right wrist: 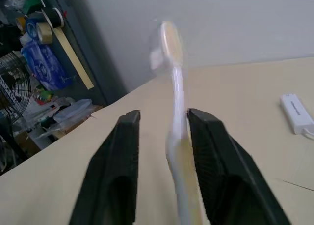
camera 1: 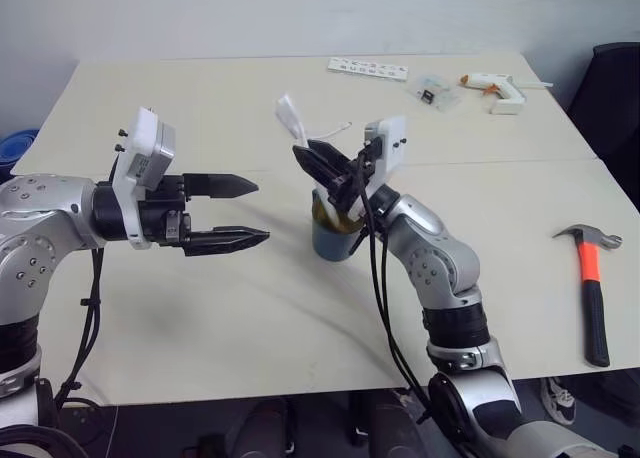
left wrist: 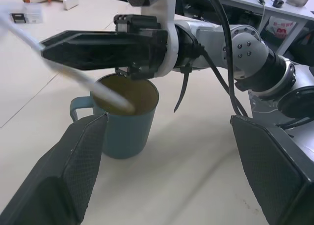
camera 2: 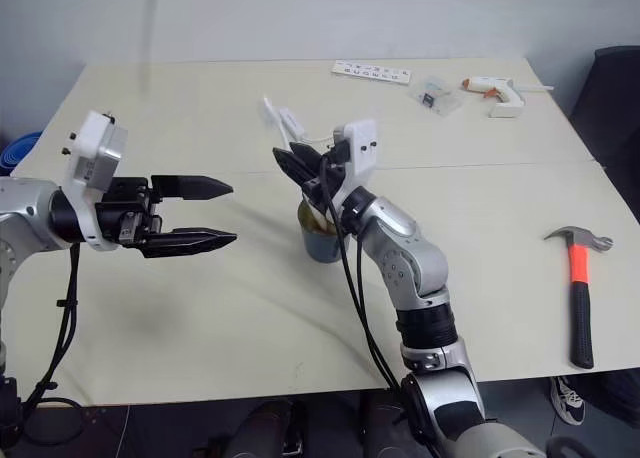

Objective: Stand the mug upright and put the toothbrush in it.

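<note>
The teal-blue mug (camera 1: 330, 240) stands upright near the middle of the table (camera 1: 200, 308), its olive inside showing in the left wrist view. The white toothbrush (camera 1: 292, 118) leans out of it, handle end down inside the mug (left wrist: 125, 131), head up and blurred. My right gripper (camera 1: 305, 150) hovers just above the mug's rim. Its fingers are parted around the toothbrush (right wrist: 174, 77), with a gap on one side. My left gripper (camera 1: 262, 212) is open and level, left of the mug and a short way off, holding nothing.
An orange-and-black hammer (camera 1: 594, 288) lies at the table's right edge. At the far side lie a white glue gun (camera 1: 495, 90), a small clear bag (camera 1: 437, 91) and a white strip (camera 1: 368, 69). A dark chair (camera 1: 610, 88) stands at far right.
</note>
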`<state>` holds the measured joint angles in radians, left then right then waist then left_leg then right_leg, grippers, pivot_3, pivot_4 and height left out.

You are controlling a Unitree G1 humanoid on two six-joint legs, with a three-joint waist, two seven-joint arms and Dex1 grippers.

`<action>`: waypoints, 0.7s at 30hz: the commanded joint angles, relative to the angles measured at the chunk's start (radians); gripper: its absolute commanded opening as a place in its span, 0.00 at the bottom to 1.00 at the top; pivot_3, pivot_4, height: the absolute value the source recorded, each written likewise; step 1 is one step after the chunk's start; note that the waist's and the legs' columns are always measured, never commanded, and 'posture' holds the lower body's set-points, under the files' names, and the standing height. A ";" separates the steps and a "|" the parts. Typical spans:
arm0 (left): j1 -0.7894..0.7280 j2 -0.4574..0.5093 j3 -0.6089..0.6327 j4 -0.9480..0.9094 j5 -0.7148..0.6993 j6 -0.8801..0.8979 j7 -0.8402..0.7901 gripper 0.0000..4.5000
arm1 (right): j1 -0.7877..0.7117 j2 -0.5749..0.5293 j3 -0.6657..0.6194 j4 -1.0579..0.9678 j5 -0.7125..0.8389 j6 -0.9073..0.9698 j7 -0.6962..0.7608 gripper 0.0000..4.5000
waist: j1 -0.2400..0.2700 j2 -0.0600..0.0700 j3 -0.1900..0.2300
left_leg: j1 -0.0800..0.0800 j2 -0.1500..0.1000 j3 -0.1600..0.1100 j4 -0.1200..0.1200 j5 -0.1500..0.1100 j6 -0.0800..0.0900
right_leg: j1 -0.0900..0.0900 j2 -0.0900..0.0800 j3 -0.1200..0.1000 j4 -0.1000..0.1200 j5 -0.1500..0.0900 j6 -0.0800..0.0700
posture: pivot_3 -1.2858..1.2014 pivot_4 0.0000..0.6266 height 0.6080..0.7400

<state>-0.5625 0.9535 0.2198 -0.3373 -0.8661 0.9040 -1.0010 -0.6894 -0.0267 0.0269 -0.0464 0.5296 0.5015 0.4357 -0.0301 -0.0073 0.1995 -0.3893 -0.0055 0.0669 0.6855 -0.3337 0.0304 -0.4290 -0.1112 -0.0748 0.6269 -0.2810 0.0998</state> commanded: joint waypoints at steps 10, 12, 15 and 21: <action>-0.012 -0.007 0.027 0.025 -0.041 -0.019 -0.018 0.94 | 0.010 -0.283 -0.161 -0.290 0.213 0.225 0.082 0.99 | 0.004 0.000 0.000 | 0.000 0.000 0.000 0.000 0.000 0.000 | 0.000 -0.001 0.000 0.000 0.000 0.000 | 0.52 0.24 1.00; -0.002 -0.002 0.027 0.028 -0.035 -0.027 -0.028 0.94 | -0.002 -0.411 -0.199 -0.304 0.257 0.287 0.151 0.99 | 0.004 0.000 0.000 | 0.000 0.000 -0.001 0.000 0.000 0.000 | 0.000 -0.001 0.000 -0.001 0.000 0.000 | 0.52 0.24 1.00; 0.005 0.008 0.026 0.044 -0.019 -0.042 -0.044 0.94 | 0.008 -0.637 -0.231 -0.295 0.283 0.336 0.312 0.99 | 0.006 0.000 0.000 | 0.000 0.000 0.000 0.000 0.000 0.000 | 0.001 -0.001 0.000 -0.001 0.000 0.000 | 0.52 0.24 1.00; 0.065 0.091 0.055 0.068 0.023 -0.084 -0.135 0.94 | 0.140 -1.032 -0.262 -0.237 0.267 0.337 0.666 0.99 | 0.008 0.000 0.000 | 0.000 0.001 0.001 -0.001 -0.001 0.002 | 0.001 -0.001 0.000 -0.003 0.000 0.000 | 0.52 0.24 1.00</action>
<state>-0.4965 1.0249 0.2365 -0.2594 -0.8546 0.8499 -1.1052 -0.5508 -1.0325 -0.2064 -0.2739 0.8001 0.8613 1.0293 -0.0221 -0.0077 0.1997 -0.3885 -0.0045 0.0699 0.6847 -0.3346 0.0323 -0.4275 -0.1126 -0.0750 0.6232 -0.2810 0.0999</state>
